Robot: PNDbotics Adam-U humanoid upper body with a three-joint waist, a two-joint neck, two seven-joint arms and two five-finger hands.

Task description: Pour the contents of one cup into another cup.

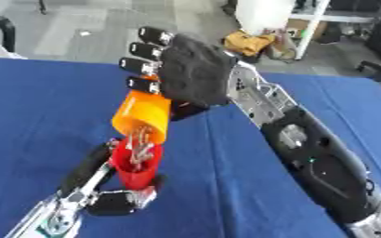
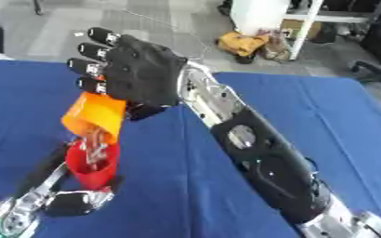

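Two cups meet mouth to mouth — the orange cup (image 1: 141, 116), grasped by the right hand (image 1: 190, 69), tilts directly above the red cup (image 1: 137, 167) that the left hand (image 1: 92, 174) holds upright.

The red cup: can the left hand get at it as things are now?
Probably yes, it is already there: the left hand comes up from the lower left with fingers around the red cup. Only the orange cup, tilted over its mouth in the right hand, blocks from above.
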